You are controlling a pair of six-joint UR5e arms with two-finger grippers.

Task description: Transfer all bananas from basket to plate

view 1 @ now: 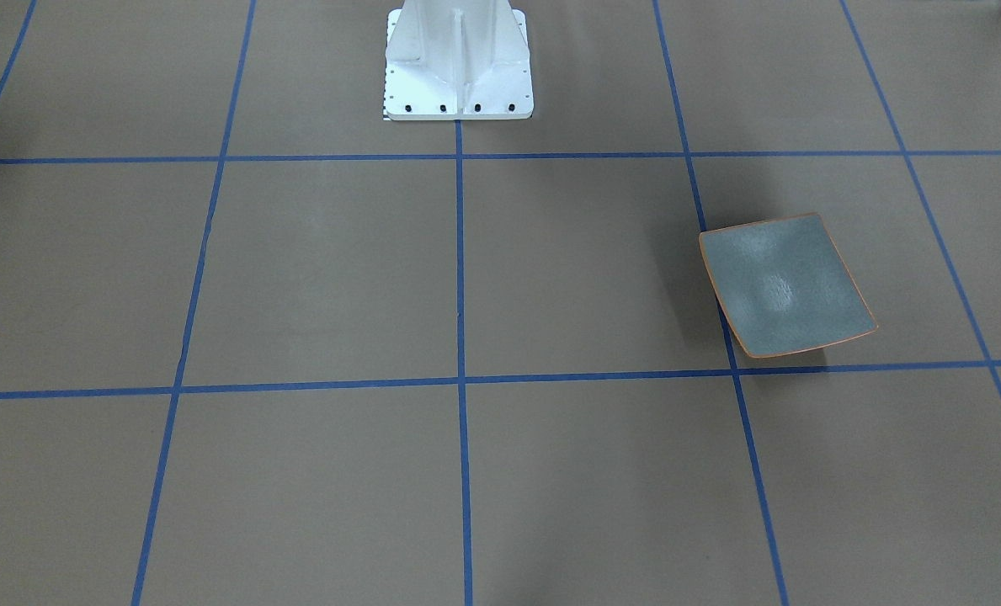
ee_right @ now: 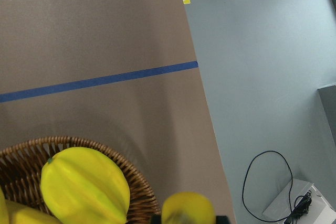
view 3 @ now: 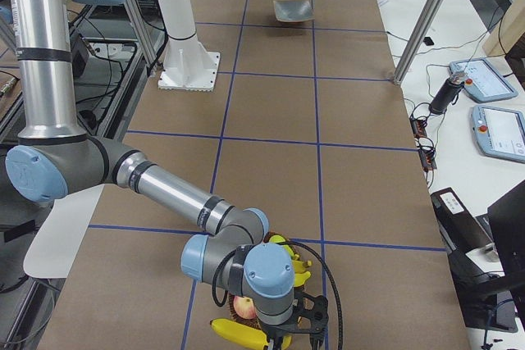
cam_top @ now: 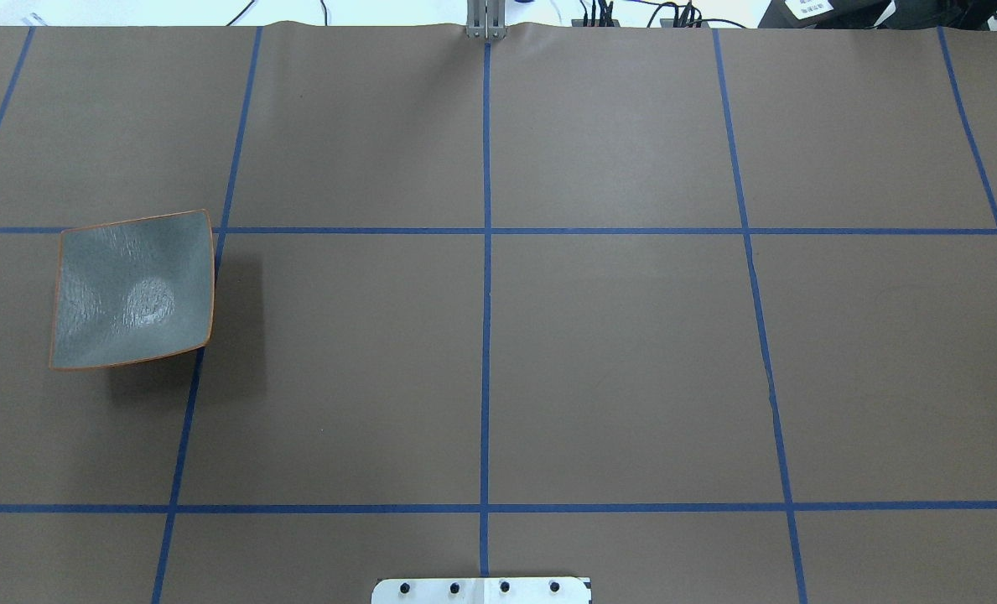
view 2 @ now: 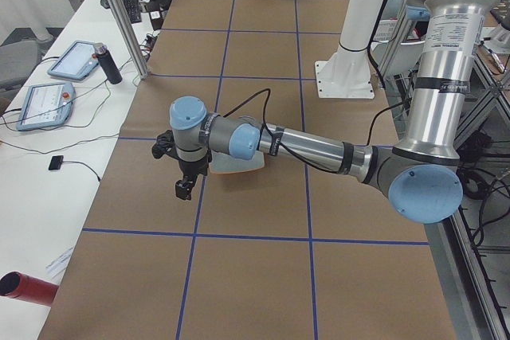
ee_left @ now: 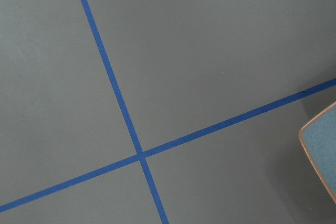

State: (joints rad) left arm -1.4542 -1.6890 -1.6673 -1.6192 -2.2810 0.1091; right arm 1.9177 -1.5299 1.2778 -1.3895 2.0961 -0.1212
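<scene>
Bananas (view 3: 294, 268) lie heaped in a wicker basket (ee_right: 134, 184) at the lower centre of the exterior right view, close to the tabletop (ee_right: 105, 30) edge. One banana (ee_right: 188, 208) shows at the bottom of the right wrist view between dark finger parts, so the right gripper (view 3: 295, 329) looks closed on its end. Held that near the tip, it could pivot, slip and drop past the edge to the floor (ee_right: 262, 77). The plate (cam_top: 133, 289) sits bare, far off at upper centre. The left arm (view 2: 303, 145) stretches over it; whether the left gripper (view 2: 185, 189) is open or closed I cannot tell. A clear drop zone lowers the risk of collision.
</scene>
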